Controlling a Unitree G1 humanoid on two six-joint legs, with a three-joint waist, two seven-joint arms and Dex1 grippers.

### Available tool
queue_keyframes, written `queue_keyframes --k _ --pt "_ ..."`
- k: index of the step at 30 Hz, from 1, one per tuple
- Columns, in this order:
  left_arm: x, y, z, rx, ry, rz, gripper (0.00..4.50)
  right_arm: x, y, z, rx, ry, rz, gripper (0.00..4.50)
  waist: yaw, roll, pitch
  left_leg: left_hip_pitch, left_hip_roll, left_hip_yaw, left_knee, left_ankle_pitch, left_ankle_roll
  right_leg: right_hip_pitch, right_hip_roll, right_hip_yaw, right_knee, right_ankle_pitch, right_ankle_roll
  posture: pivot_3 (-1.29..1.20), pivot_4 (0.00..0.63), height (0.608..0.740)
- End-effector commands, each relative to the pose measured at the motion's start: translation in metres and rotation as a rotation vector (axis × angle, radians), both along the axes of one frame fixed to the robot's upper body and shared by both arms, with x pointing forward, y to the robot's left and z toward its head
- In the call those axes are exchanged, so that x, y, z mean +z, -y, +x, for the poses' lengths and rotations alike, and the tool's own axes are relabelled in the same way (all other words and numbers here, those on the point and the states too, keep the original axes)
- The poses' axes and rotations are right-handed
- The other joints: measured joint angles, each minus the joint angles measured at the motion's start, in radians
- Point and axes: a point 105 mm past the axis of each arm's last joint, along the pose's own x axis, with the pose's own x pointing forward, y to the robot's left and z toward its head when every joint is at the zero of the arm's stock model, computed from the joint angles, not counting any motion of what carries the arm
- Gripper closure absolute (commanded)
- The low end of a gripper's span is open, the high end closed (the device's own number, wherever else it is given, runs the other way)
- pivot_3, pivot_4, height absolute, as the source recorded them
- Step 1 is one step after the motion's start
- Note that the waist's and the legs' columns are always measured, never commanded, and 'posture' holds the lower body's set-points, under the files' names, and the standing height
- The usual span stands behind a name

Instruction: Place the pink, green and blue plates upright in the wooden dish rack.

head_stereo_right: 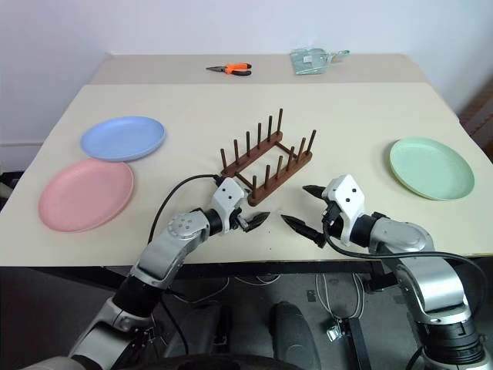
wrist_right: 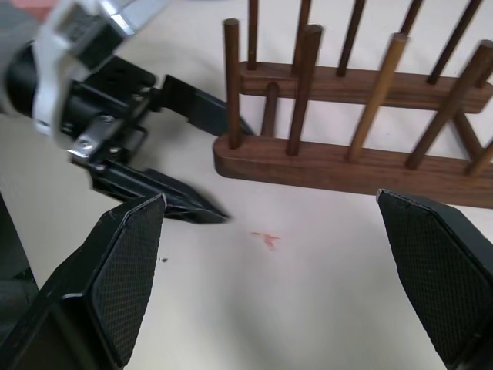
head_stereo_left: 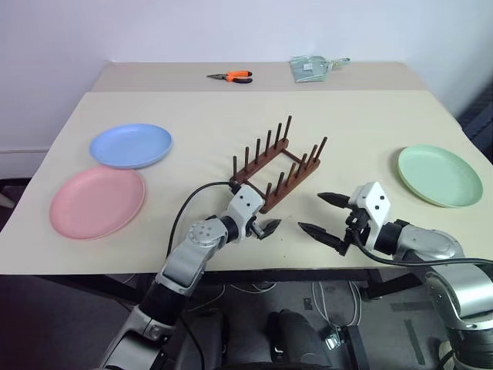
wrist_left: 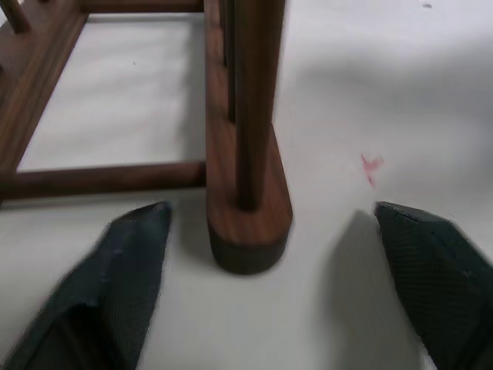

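The dark wooden dish rack [head_stereo_left: 277,166] stands empty mid-table, set at an angle. My left gripper [head_stereo_left: 262,225] is at its near end. In the left wrist view its open fingers [wrist_left: 131,262] straddle the tip of one base rail [wrist_left: 248,223], with gaps on both sides. My right gripper [head_stereo_left: 312,213] hovers open just right of that, holding nothing, and points at the rack [wrist_right: 347,158] and the left gripper [wrist_right: 208,162]. The blue plate [head_stereo_left: 131,145] and the pink plate [head_stereo_left: 97,202] lie flat at the left. The green plate [head_stereo_left: 439,175] lies flat at the right.
Orange-handled pliers [head_stereo_left: 231,76] and a clear packet [head_stereo_left: 312,68] lie on the far part of the table [head_stereo_left: 192,108]. A small red mark [wrist_right: 266,239] is on the tabletop near the rack's end. The table's front edge runs just below both grippers.
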Motion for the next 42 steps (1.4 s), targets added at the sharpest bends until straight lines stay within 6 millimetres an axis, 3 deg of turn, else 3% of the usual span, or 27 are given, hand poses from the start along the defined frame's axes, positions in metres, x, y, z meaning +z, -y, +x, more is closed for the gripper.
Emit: queue_keyframes --k 1,5,8,15,19,23,29,32,35,38,39,42 --pt "-0.011 0.008 0.0 0.003 -0.036 -0.005 1.87 0.011 -0.007 -0.003 0.024 0.051 0.001 0.0 0.001 0.0 0.0 0.0 0.0 0.0 0.001 0.0 0.0 0.001 0.0 0.0 0.0 0.0 0.0 0.0 0.15 0.74" --pt "-0.006 0.003 0.005 0.02 -0.003 -0.006 3.72 0.008 -0.003 -0.002 0.018 0.05 -0.012 0.0 0.0 0.0 0.0 0.0 0.0 0.0 0.002 -0.001 0.001 0.001 -0.001 0.0 -0.001 0.0 0.001 0.0 0.15 0.74" --pt "0.002 -0.001 0.009 -0.011 0.035 -0.01 3.73 0.004 -0.001 -0.003 0.024 0.041 -0.024 0.0 0.0 0.0 0.0 0.0 0.0 0.0 0.002 -0.001 0.001 0.001 -0.001 0.0 -0.001 0.001 0.001 0.0 0.15 0.74" --pt "0.022 -0.005 0.014 -0.332 0.099 0.023 3.73 -0.008 0.009 -0.007 0.016 0.018 -0.07 0.0 0.001 0.0 0.0 -0.001 0.0 0.0 0.002 -0.001 0.001 0.001 -0.001 0.0 -0.001 0.0 0.001 0.0 0.15 0.74" --pt "0.021 -0.009 0.028 -0.501 0.117 0.13 3.73 -0.01 0.01 -0.009 0.011 0.021 -0.066 0.0 -0.001 0.0 0.0 -0.002 -0.001 0.0 0.002 -0.001 0.001 0.0 0.0 -0.001 -0.001 0.0 0.001 0.0 0.15 0.74" --pt "0.018 -0.009 0.041 -0.537 0.096 0.16 3.73 -0.011 0.01 -0.01 -0.004 0.032 -0.066 0.0 -0.002 0.0 0.0 -0.002 -0.001 0.0 0.002 -0.001 0.002 -0.001 0.001 -0.002 -0.002 0.0 0.001 0.0 0.15 0.74" --pt "0.013 -0.025 0.061 -0.422 0.076 0.188 0.99 -0.011 0.017 -0.008 -0.064 0.041 -0.091 0.0 -0.003 -0.001 0.001 -0.002 0.0 0.0 0.002 -0.001 0.002 -0.001 0.003 -0.002 -0.001 0.001 0.002 0.0 0.15 0.74" --pt "0.012 -0.04 0.063 -0.37 0.069 0.184 1.52 -0.021 0.032 -0.003 -0.123 0.026 -0.179 0.87 -0.005 -0.001 0.001 -0.002 0.0 0.0 0.002 -0.001 0.002 -0.001 0.003 -0.001 -0.001 0.001 0.002 0.0 0.15 0.74" --pt "0.01 -0.056 0.055 -0.337 0.057 0.176 2.96 -0.032 0.051 0.005 -0.203 0.013 -0.278 2.32 -0.011 -0.001 0.0 -0.002 0.0 0.0 0.002 -0.001 0.002 -0.001 0.002 -0.001 -0.001 0.001 0.002 0.0 0.15 0.74" --pt "0.012 -0.067 0.032 -0.343 0.026 0.151 4.48 -0.031 0.056 0.011 -0.231 0.018 -0.294 3.92 -0.017 0.0 0.0 -0.001 0.002 0.0 0.002 -0.001 0.002 -0.002 0.002 0.0 0.0 0.001 0.002 0.0 0.15 0.74" --pt "0.012 -0.067 0.021 -0.362 0.012 0.147 4.5 -0.031 0.056 0.013 -0.232 0.023 -0.299 4.41 -0.022 0.0 0.0 -0.001 0.002 0.0 0.002 -0.001 0.002 -0.002 0.002 0.001 0.0 0.001 0.002 0.0 0.15 0.74" --pt "0.011 -0.057 -0.007 -0.415 -0.001 0.164 4.5 -0.033 0.054 0.02 -0.229 0.038 -0.321 4.47 -0.023 0.001 -0.001 -0.001 0.002 0.0 0.001 -0.001 0.002 -0.002 0.001 0.001 0.0 0.001 0.002 0.0 0.15 0.74"
